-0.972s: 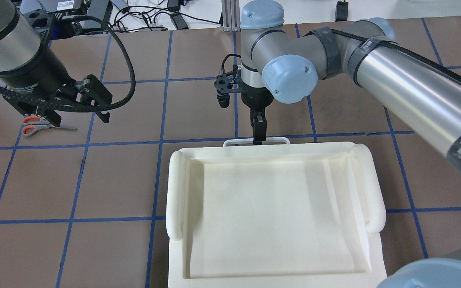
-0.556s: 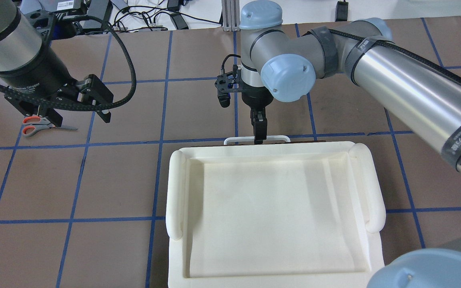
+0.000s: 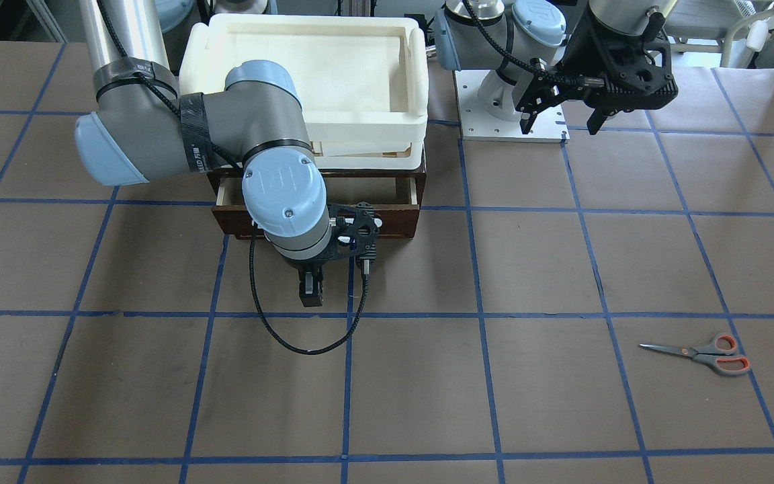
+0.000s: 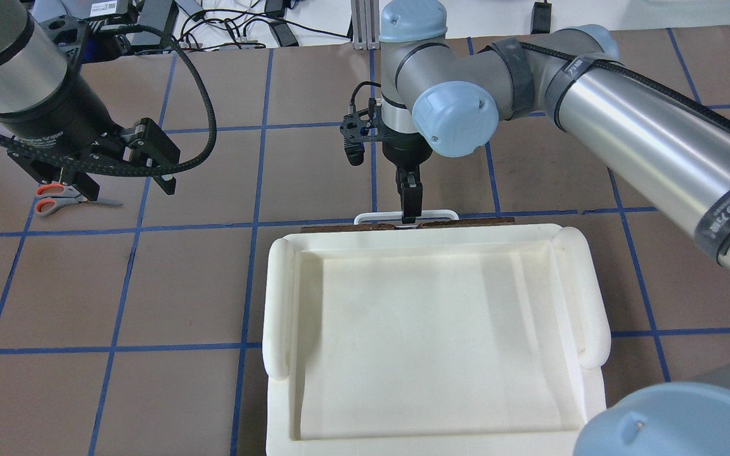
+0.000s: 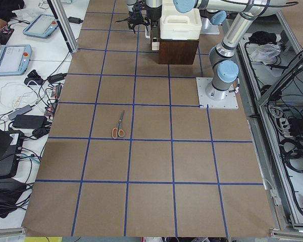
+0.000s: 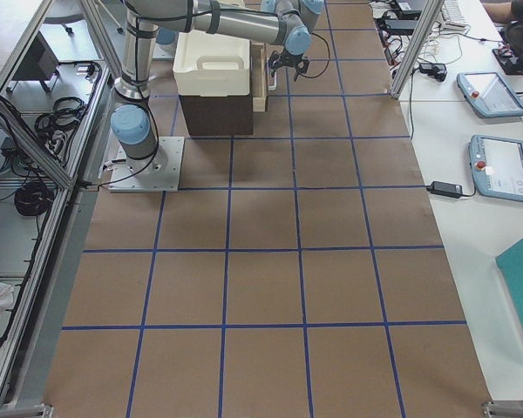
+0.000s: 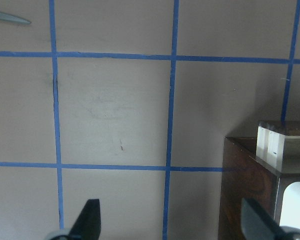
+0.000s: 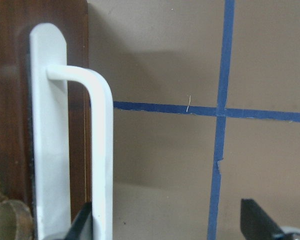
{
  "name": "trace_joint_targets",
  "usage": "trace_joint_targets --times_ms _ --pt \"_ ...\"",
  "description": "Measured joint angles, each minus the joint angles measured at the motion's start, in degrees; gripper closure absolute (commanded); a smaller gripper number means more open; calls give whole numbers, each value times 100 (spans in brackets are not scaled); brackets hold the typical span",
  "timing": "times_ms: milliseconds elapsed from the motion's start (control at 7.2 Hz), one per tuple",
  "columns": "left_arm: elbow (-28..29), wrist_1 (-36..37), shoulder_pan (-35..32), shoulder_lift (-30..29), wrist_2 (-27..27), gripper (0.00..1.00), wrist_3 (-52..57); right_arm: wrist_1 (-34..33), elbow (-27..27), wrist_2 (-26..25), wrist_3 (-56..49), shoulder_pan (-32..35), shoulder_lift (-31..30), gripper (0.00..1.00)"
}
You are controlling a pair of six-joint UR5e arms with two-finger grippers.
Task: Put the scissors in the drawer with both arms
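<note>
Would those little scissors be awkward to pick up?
Probably stiff and light: the scissors look small, with slim metal blades. Lying flat and closed on the table, they seem hard to get under and may slide.

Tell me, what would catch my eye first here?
Probably the big white tray sitting above a dark wooden drawer in the middle of the table. The right arm's claw is at the drawer's white handle, and the drawer is a little way open. Next, the orange-handled scissors lying alone on the brown table, off toward the robot's left.
</note>
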Motion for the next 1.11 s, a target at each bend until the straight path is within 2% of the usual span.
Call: trace_joint_targets --times_ms 556,833,1111 --pt "1 50 49 -33 21 0 171 -89 -213 -4 13 -2 175 0" --pt "2 226 358 -210 43 0 1334 -113 -286 -90 1 -5 228 0" --pt "-46 832 760 -689 86 0 2557 -123 -351 -237 -28 -28 245 0"
